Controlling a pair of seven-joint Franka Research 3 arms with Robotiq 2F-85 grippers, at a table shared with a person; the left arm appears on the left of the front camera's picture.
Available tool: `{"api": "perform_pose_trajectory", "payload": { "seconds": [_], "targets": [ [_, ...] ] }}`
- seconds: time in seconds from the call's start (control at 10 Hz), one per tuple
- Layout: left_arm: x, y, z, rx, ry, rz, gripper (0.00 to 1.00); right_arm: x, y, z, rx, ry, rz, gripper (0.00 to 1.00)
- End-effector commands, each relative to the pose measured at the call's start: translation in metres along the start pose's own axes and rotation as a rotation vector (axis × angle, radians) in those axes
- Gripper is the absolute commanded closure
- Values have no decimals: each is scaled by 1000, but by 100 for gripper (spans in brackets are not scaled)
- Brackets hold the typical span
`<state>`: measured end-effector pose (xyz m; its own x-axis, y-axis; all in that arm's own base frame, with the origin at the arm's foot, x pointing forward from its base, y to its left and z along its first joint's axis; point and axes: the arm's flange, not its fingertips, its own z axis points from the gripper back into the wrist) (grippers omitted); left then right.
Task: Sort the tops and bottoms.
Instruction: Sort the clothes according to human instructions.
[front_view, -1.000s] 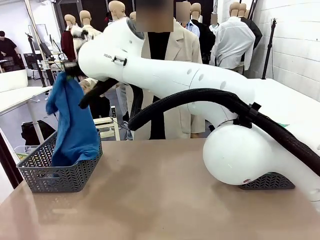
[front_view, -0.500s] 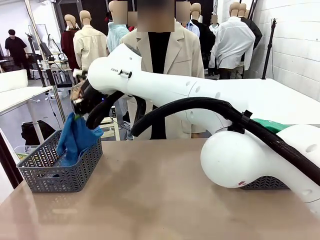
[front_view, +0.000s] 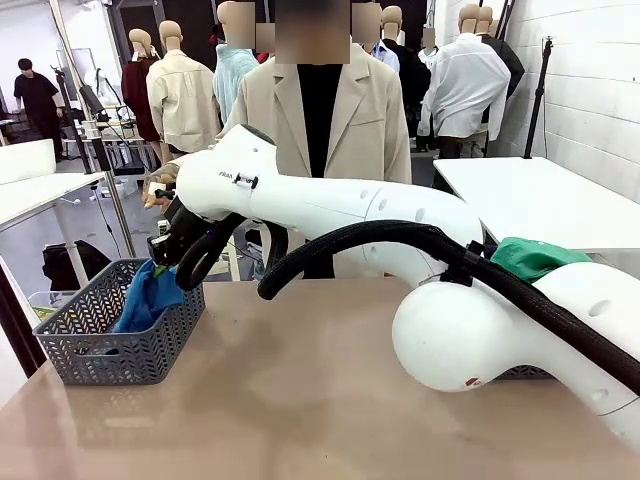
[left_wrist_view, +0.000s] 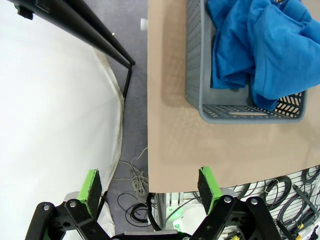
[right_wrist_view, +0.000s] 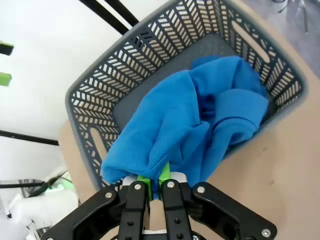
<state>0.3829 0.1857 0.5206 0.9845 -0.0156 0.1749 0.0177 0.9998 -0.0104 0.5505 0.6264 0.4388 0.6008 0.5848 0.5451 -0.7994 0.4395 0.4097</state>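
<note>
The top, a bright royal-blue garment (front_view: 147, 298), lies bunched in the grey mesh basket (front_view: 110, 352) at the table's left. My right arm reaches across the table, and my right gripper (front_view: 160, 258) hangs just over the basket's far rim. In the right wrist view the right gripper (right_wrist_view: 152, 181) is shut, pinching an edge of the blue top (right_wrist_view: 190, 117), which drapes into the basket (right_wrist_view: 125, 65). One of the bottoms, emerald green (front_view: 530, 257), shows behind my right arm's elbow. My left gripper (left_wrist_view: 149, 184) stands open above the table's edge, apart from the basket (left_wrist_view: 240, 107) and the blue top (left_wrist_view: 260, 45).
A person in a beige coat (front_view: 355, 110) stands at the far side of the table. A second grey basket (front_view: 520, 373) peeks out under my right arm at the right. The right arm's bulky elbow (front_view: 470, 330) and black hose (front_view: 360, 235) span the table's middle.
My right gripper has come down from high above the basket, lowering the hanging blue top until it is bunched inside. The green garment has come into view behind the elbow.
</note>
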Motion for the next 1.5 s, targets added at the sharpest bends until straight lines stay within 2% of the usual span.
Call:
{"api": "perform_pose_trajectory", "payload": {
  "seconds": [0.0, 0.2, 0.3, 0.7, 0.9, 1.0, 1.1, 1.3, 1.4],
  "targets": [
    [-1, 2, 1, 5, 7, -3, 0, 273, -37, -98, 31, -10, 9, 58],
    [-1, 2, 1, 5, 7, -3, 0, 269, -30, -88, -2, -15, 11, 20],
    [-1, 2, 1, 5, 7, -3, 0, 263, -16, -75, -17, 16, 26, 0],
    [-1, 2, 1, 5, 7, -3, 0, 218, 35, 10, -48, 234, 103, 0],
    [-1, 2, 1, 5, 7, -3, 0, 181, 54, 61, -148, 195, 114, 0],
    [-1, 2, 1, 5, 7, -3, 0, 158, 58, 86, -280, 189, 111, 0],
    [-1, 2, 1, 5, 7, -3, 0, 122, 56, 118, -393, 206, 44, 0],
    [-1, 2, 1, 5, 7, -3, 0, 46, 43, 163, -558, 355, -157, 0],
    [-1, 2, 1, 5, 7, -3, 0, 8, 36, 176, -594, 453, -258, 0]
  ]
}}
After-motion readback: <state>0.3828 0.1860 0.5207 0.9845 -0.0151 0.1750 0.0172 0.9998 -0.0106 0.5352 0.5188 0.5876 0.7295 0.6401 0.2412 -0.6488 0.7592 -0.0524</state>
